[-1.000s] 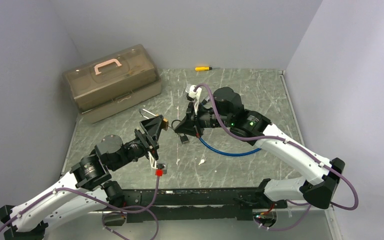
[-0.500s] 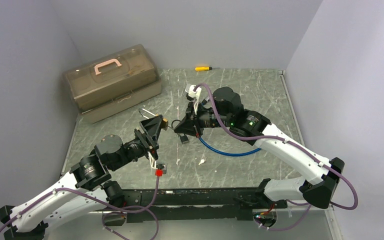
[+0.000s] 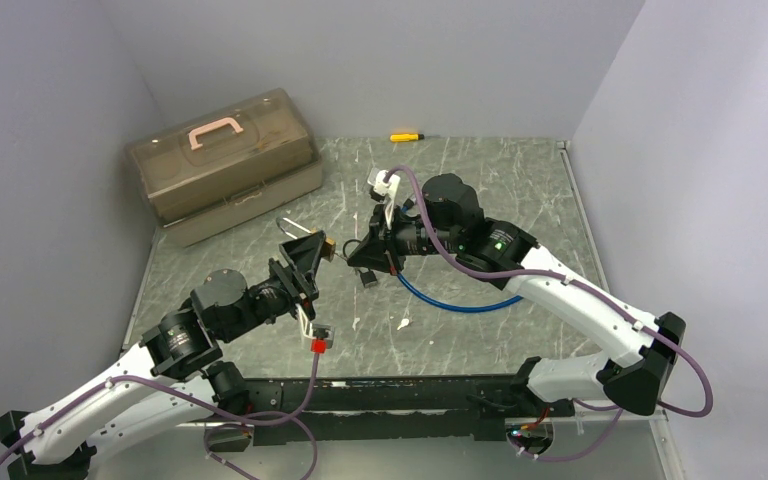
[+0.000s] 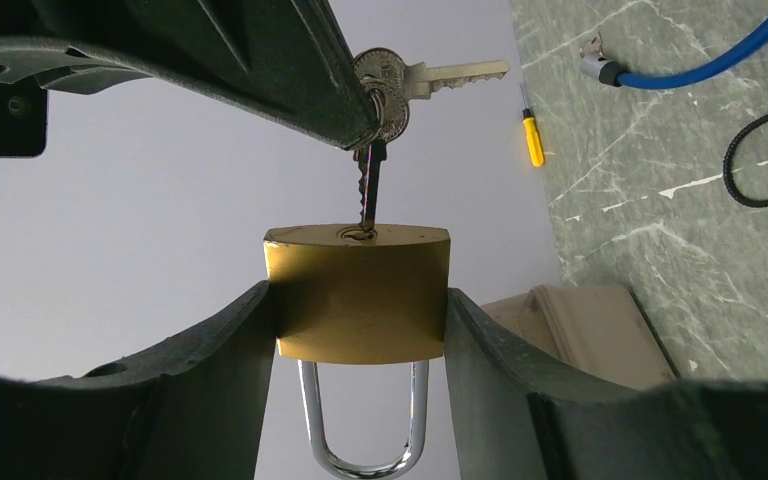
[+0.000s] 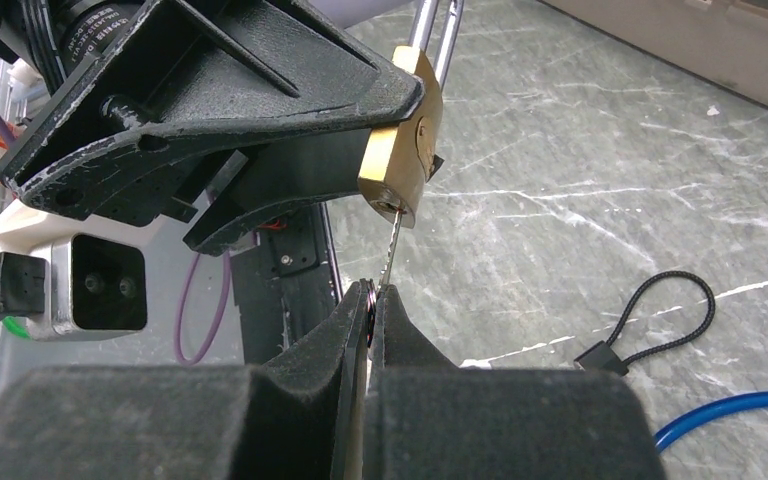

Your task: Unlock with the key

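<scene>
**Key tip in padlock, held off the surface**

L tool [image 4: 358,302] gripped the brass padlock [image 4: 358,280] by its sides, up off the surface [image 4: 680,200], w/ the shackle [image 4: 362,462] pointing away from the wrist cam. R tool [image 5: 371,300] was clenched on the key [image 5: 392,245]. The blade tip sat in the keyway, most of the blade showing. A 2nd key [image 4: 440,72] hung from the same ring. Blue cable [image 3: 455,306], yellow screwdriver [image 3: 406,136] & toolbox [image 3: 222,165] lay on the surface.
</scene>
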